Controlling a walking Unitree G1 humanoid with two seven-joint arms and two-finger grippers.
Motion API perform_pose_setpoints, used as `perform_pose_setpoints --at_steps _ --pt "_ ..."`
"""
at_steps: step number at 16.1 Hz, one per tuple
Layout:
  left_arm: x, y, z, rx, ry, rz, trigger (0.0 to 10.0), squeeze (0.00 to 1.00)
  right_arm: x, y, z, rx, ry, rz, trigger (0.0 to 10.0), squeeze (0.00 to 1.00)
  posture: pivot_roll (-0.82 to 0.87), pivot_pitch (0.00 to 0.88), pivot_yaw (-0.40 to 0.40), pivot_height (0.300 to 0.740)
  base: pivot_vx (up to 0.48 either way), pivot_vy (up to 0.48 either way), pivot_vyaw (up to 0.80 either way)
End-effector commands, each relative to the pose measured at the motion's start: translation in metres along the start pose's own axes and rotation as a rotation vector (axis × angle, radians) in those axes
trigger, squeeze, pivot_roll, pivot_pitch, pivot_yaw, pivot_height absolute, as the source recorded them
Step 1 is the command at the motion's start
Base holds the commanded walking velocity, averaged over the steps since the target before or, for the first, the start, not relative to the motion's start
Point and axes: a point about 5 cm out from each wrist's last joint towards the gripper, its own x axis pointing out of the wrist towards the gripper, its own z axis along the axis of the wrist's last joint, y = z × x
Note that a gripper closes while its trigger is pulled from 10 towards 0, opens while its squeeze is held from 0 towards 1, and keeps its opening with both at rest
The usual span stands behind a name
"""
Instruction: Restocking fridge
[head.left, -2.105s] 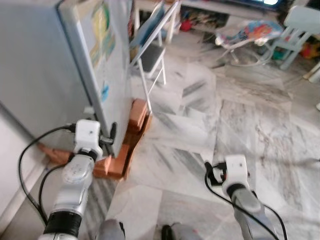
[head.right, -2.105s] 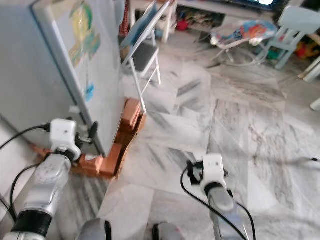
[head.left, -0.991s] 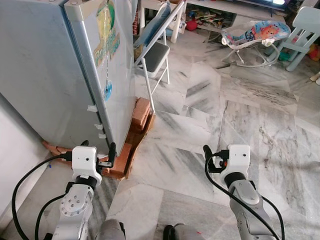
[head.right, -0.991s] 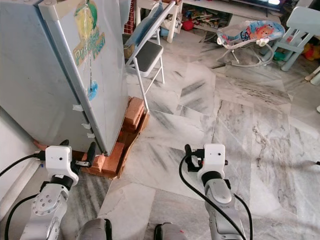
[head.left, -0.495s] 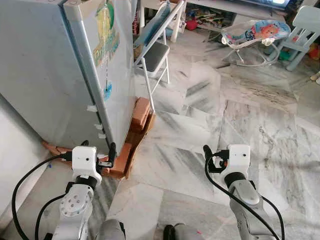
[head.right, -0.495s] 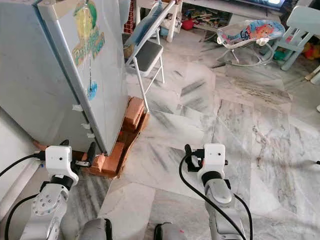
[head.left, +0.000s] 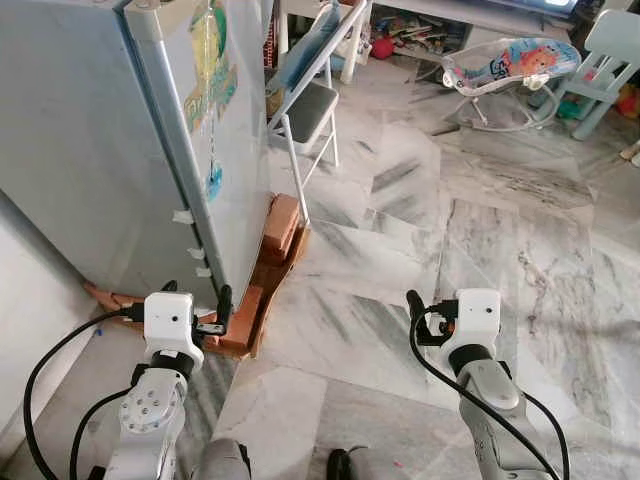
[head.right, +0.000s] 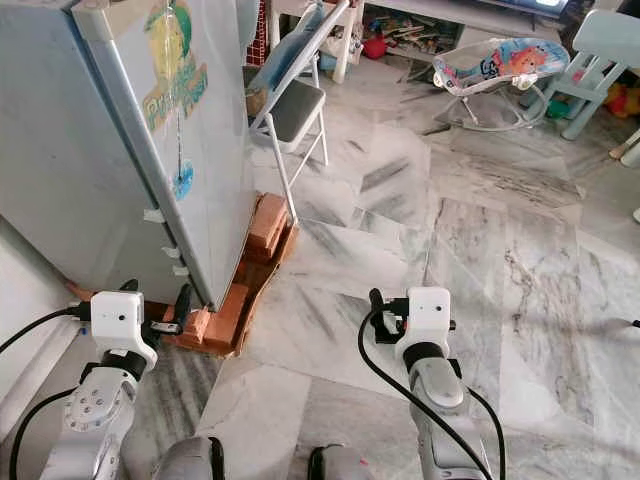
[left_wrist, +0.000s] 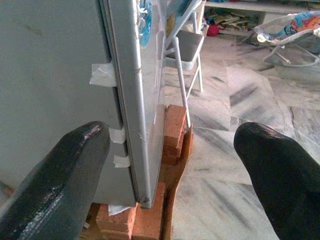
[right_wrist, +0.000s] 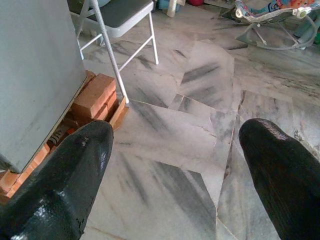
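Left gripper (head.left: 196, 307) held low, fingers spread wide apart, nothing between them. Fridge (head.left: 90, 140) directly ahead of that gripper and slightly to its left, door shut, corner edge of door just beyond the fingertips but not touching. Strips of tape (left_wrist: 102, 74) along the seam between door and side wall, as seen from the left wrist. Stickers (head.left: 210, 60) on the door front, lettering too blurred to read. Fridge base raised on a stack of red bricks (head.left: 278, 222) and a wooden pallet (head.left: 262, 290), just ahead of and below the left gripper. Right gripper (head.right: 385, 309) at similar height, well apart to the right, over bare marble floor (head.right: 480, 260); fingers likewise spread, empty. Folding chair (head.left: 305, 105) standing beyond the bricks, farther from both grippers, one leg near the brick stack. Baby bouncer (head.left: 510, 65) far ahead of the right gripper, near a pale blue chair (head.left: 605, 50). Shelf with small toys (head.right: 400, 35) at the far side, contents probably mixed items, too small to identify.
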Motion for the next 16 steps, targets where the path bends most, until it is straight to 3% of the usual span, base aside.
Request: perform_pose_setpoints --at_steps 1,6,7,8,13,16 --pt "0.000 -0.001 0.002 0.003 -0.004 -0.003 10.0 0.00 -0.002 -0.003 0.001 0.003 0.000 -0.015 10.0 0.00 0.12 0.122 -0.073 0.740 0.000 0.000 0.00" --pt "0.000 -0.001 0.002 0.003 -0.004 -0.003 10.0 0.00 -0.002 -0.003 0.001 0.003 0.000 -0.015 10.0 0.00 0.12 0.122 -0.073 0.740 0.000 0.000 0.00" --pt "-0.002 -0.001 0.002 0.004 0.001 -0.003 10.0 0.00 -0.002 -0.002 0.001 0.006 -0.005 -0.017 10.0 0.00 0.00 0.000 0.000 0.740 0.000 0.000 0.00" --pt "0.010 -0.008 0.006 -0.001 -0.013 -0.026 10.0 0.00 0.002 -0.001 0.002 0.034 -0.039 -0.041 10.0 0.00 0.14 0.103 -0.079 0.740 0.000 0.000 0.00" --pt "0.017 -0.011 0.011 -0.008 -0.032 -0.040 10.0 0.00 0.006 -0.002 0.003 0.042 -0.050 -0.051 10.0 0.00 0.14 0.099 -0.078 0.740 0.000 0.000 0.00" --pt "0.018 -0.012 0.012 -0.011 -0.039 -0.043 10.0 0.00 0.006 -0.003 0.004 0.040 -0.050 -0.050 10.0 0.00 0.14 0.099 -0.080 0.740 0.000 0.000 -0.73"
